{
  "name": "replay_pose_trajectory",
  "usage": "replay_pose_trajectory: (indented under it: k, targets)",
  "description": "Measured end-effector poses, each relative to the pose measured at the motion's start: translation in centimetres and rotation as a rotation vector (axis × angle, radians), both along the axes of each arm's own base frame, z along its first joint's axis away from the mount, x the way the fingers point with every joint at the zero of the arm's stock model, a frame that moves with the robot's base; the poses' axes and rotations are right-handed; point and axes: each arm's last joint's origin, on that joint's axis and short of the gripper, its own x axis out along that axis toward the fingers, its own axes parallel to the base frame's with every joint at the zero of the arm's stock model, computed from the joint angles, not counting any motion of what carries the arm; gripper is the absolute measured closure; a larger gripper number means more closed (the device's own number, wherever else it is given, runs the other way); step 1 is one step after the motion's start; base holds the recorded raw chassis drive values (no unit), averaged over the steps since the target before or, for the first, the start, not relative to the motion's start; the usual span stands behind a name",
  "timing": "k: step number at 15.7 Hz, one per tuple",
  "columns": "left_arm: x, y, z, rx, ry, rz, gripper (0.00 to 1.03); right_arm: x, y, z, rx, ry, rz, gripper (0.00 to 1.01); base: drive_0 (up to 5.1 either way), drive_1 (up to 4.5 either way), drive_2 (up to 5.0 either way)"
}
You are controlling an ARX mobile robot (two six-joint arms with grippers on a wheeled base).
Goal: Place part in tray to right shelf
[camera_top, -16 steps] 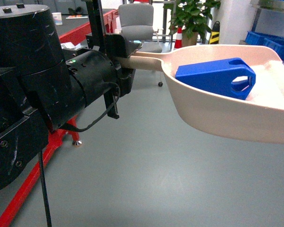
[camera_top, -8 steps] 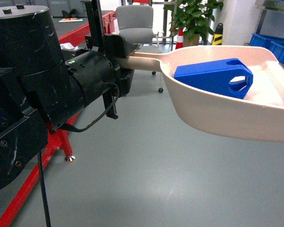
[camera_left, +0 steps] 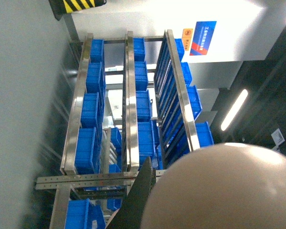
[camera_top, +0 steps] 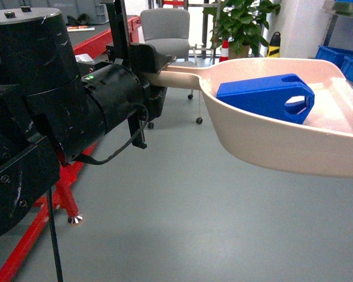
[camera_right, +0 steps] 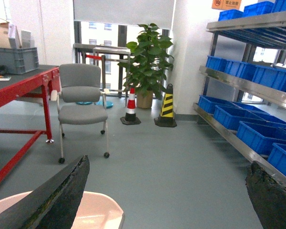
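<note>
Item: tray (camera_top: 270, 138), beige scoop, handle clenched by left gripper (camera_top: 147, 73) at 12 o'clock of head view. Contents: 1 part (camera_top: 265, 97), blue, resting inside near the back wall.

Change over the last second: chair (camera_top: 165, 32), plant (camera_top: 238, 20) and red bench leg (camera_top: 65, 197) have slid across the head view; load sits unchanged. Judged: base driving straight forward.

Right gripper (camera_right: 167, 191): fingers spread, empty.

Writing: blue-and-orange signs on wall, unreadable.

The part (camera_top: 265, 97) lies in the tray (camera_top: 270, 141). Behind the tray stand a chair (camera_top: 165, 32) and, right of it, a plant (camera_top: 241, 23).
</note>
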Motion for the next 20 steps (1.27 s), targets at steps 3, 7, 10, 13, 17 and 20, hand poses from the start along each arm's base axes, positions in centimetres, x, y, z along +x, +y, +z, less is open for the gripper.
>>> replay_pose_trajectory:
  k: [3, 7, 10, 13, 17, 20]
  targets:
    - [0.19, 0.30, 0.05, 0.001, 0.003, 0.015, 0.90, 0.24, 0.08, -0.29, -0.006, 0.018, 0.003, 0.03, -1.4, -1.44, -1.4]
    - [-0.03, -0.14, 0.12, -0.002, -0.004, -0.005, 0.90, 0.11, 0.03, -0.11, -0.003, 0.007, 0.002, 0.03, -1.8, -1.81, -1.8]
    - [-0.04, -0.16, 0.12, -0.002, -0.005, -0.007, 0.90, 0.09, 0.03, -0.09, -0.003, 0.007, 0.002, 0.03, -1.6, -1.57, -1.6]
    - [0.01, -0.06, 0.12, -0.002, -0.004, -0.003, 0.90, 0.09, 0.03, -0.08, -0.002, 0.006, 0.002, 0.03, -1.6, -1.57, -1.6]
    - [0.01, -0.05, 0.11, -0.002, -0.004, -0.002, 0.90, 0.09, 0.03, -0.09, -0.003, 0.006, 0.002, 0.03, -1.7, -1.69, -1.7]
    - [0.00, -0.06, 0.12, -0.002, -0.004, -0.003, 0.90, 0.09, 0.03, -0.08, -0.002, 0.006, 0.002, 0.03, -1.6, -1.56, -1.6]
